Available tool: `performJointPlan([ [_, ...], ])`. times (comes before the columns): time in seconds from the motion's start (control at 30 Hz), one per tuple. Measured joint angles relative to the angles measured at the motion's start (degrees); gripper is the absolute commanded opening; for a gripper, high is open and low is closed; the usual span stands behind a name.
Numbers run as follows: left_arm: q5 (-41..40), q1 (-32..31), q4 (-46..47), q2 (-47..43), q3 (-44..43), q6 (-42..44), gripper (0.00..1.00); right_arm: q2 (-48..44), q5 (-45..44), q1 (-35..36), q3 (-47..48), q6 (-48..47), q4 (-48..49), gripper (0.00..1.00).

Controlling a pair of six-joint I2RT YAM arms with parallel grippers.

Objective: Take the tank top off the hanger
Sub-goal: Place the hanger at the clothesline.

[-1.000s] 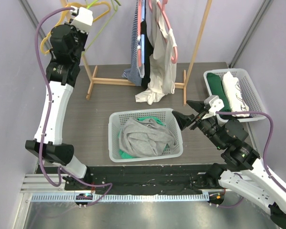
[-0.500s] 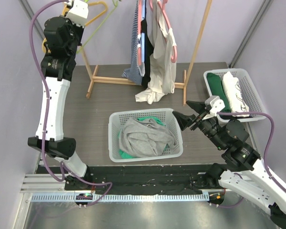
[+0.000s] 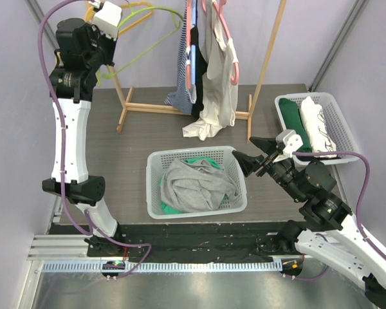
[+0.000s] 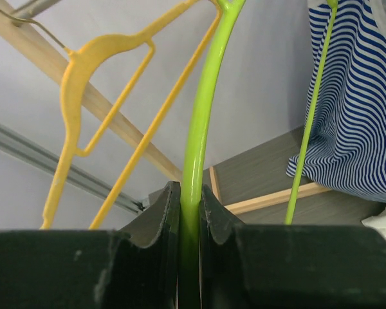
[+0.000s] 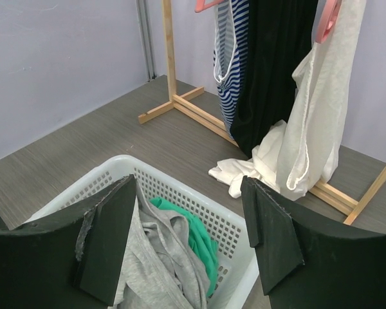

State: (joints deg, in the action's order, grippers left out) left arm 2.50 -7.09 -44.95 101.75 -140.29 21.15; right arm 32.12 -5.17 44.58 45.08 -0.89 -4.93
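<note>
High at the back left, my left hand is clenched on the green hanger, one shoulder bar pinched tight between both fingers. That arm stands nearly upright, with the hand up by the left end of the rack. The green hanger is bare; its far bar slants across in front of the striped top. A yellow hanger hangs just to the left of it in the left wrist view.

Down on the desk, the grey top lies crumpled in the white basket, heaped over a green cloth that shows at the back and at the front left corner. I cannot tell its cut from this heap.

My right hand is released, jaws spread wide with nothing between them. It hovers just beside the basket's back right corner, pointing toward the rack.

On the rack itself the striped top, a black garment and a white top hang close together, the white one on a pink hanger with its hem pooled on the desk. A second basket sits at the far right, well apart from the first, holding folded green and white cloth.
</note>
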Motion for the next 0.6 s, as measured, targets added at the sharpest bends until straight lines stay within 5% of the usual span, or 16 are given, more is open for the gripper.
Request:
performJointPlan([
  [0.6,-6.2,0.4,-0.6,2.1,1.8,0.4,0.00,0.0,1.2,0.0,0.0,0.2,-0.1,0.70],
])
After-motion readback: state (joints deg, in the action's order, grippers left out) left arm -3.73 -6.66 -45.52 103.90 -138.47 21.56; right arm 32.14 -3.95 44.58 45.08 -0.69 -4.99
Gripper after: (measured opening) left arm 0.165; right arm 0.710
